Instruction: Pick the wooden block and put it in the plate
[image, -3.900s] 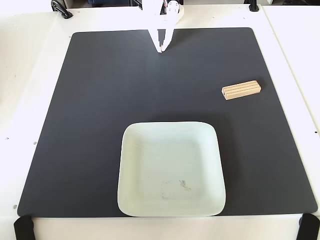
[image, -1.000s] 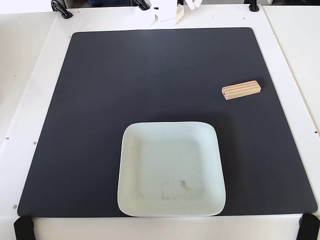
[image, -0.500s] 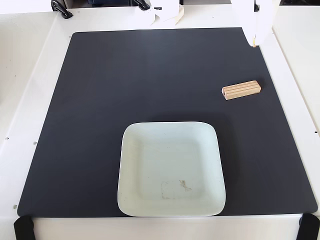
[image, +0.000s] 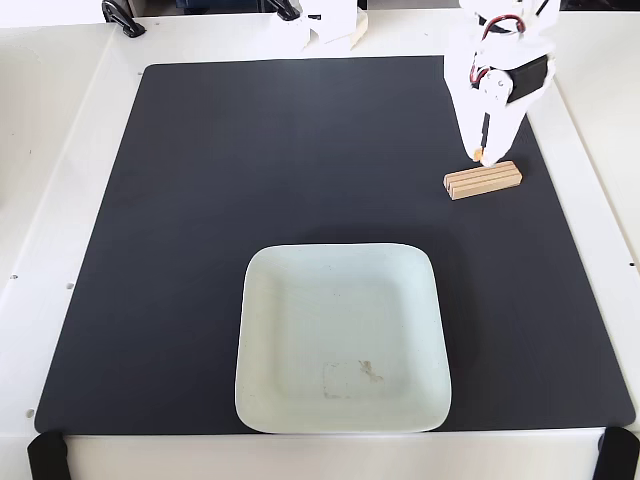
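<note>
The step in hand looks like the approach to the pick: the gripper (image: 479, 155) hangs just above the far edge of the block (image: 483, 180), which lies on the black mat (image: 200, 200), well apart from the plate (image: 262, 400). The fingers look nearly closed and hold nothing. I judge the next move needs them to open, straddle the block's narrow width and come lower before closing.

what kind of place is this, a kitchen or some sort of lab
Most likely a robot test bench, not a kitchen: a white table covered by a black mat, with only a wooden block, an empty plate and a small white gripper above the block.
</note>
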